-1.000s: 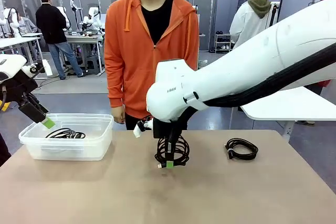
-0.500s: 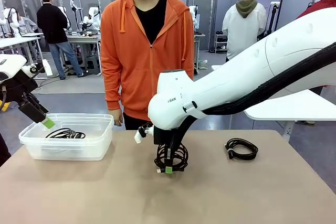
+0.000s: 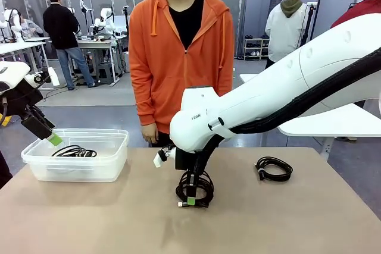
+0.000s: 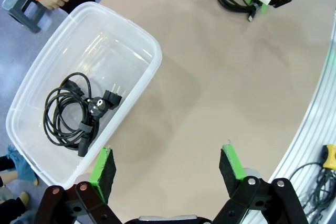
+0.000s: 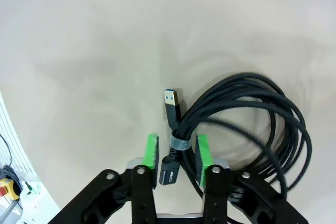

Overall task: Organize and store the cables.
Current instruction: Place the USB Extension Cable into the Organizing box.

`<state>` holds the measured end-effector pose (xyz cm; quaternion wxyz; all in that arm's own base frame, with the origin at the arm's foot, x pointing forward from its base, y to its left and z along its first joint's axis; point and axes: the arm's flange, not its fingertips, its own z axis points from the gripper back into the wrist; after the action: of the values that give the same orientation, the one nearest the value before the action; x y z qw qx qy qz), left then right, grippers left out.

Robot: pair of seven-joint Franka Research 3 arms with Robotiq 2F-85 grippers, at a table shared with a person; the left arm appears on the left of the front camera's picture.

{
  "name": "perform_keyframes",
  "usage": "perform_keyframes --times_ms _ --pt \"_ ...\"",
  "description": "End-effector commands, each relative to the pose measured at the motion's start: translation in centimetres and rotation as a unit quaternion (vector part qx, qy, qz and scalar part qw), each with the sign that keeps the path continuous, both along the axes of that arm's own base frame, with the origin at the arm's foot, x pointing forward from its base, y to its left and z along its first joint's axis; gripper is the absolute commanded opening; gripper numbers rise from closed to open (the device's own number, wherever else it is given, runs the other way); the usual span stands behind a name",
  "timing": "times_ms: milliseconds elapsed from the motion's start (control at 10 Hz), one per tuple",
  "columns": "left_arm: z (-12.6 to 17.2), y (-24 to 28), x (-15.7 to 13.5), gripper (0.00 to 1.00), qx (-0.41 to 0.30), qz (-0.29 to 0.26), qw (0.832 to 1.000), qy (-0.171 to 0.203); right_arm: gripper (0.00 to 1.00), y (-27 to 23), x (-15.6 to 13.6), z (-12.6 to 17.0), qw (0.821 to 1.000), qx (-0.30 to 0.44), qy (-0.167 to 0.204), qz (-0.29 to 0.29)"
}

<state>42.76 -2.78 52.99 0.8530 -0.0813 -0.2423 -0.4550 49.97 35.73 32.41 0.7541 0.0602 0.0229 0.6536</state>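
A black cable coil [image 3: 201, 184] [image 5: 247, 114] lies on the table's middle, its USB plug [image 5: 171, 99] sticking out. My right gripper [image 3: 191, 196] [image 5: 177, 153] points down over it, open, with the coil's tied neck between the green pads [image 5: 151, 152] and small gaps on both sides. A second cable [image 3: 274, 168] lies on the table at the right. A third cable [image 3: 74, 151] [image 4: 73, 114] rests in the clear plastic bin [image 3: 119, 141] [image 4: 152, 56]. My left gripper [image 3: 50, 137] [image 4: 166, 165] hangs open and empty above the bin's near-left corner.
A person in an orange hoodie stands at the far edge, one hand [image 3: 150, 134] hanging near the bin's far right corner. The right arm's white body [image 3: 268, 99] spans the right half of the table. The table's side rail [image 4: 315, 119] shows in the left wrist view.
The right gripper has lowered the coil onto the table and opened its jaws. The person has shifted a little to the right. The left arm has not moved.
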Motion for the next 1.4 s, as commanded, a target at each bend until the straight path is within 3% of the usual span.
perform_keyframes --times_ms 0,100,300,400,500,800,900,1000,1100,1300 --pt "0.2 -0.1 -0.1 1.00 0.004 0.008 1.000 0.000 0.89 -0.7 -0.7 0.6 1.000 0.017 -0.008 0.008" --pt "0.2 -0.1 -0.1 1.00 0.004 0.008 1.000 0.000 1.00 -1.0 -1.0 1.2 1.000 0.026 -0.010 0.003" --pt "0.2 -0.1 -0.1 1.00 0.004 0.008 1.000 0.000 1.00 -1.7 -2.0 3.1 0.999 0.028 -0.032 -0.003" --pt "0.2 -0.1 -0.1 1.00 0.004 0.008 1.000 0.000 0.92 -2.3 -2.7 4.5 0.999 0.026 -0.036 -0.002" --pt "0.2 -0.1 -0.1 1.00 0.004 0.008 1.000 0.000 1.00 -2.9 -3.4 5.8 0.998 0.040 -0.040 -0.004" --pt "0.2 -0.1 -0.1 1.00 0.004 0.008 1.000 0.000 1.00 -6.3 -5.0 10.7 0.994 0.107 -0.027 0.004" --pt "0.2 -0.1 -0.1 1.00 0.004 0.008 1.000 0.000 1.00 -8.4 -5.1 12.0 0.992 0.116 -0.041 -0.008" --pt "0.0 0.0 0.0 1.00 0.000 0.000 1.000 0.000 1.00 -10.7 -5.2 13.5 0.990 0.128 -0.051 -0.023" --pt "-0.2 -2.3 0.3 1.00 0.018 -0.047 0.999 -0.010 1.00 -13.0 -5.3 14.6 0.989 0.130 -0.057 -0.028" --pt "-0.1 -5.9 0.0 1.00 0.026 -0.084 0.996 -0.031 1.00 -17.7 -5.7 16.6 0.986 0.140 -0.065 -0.059"
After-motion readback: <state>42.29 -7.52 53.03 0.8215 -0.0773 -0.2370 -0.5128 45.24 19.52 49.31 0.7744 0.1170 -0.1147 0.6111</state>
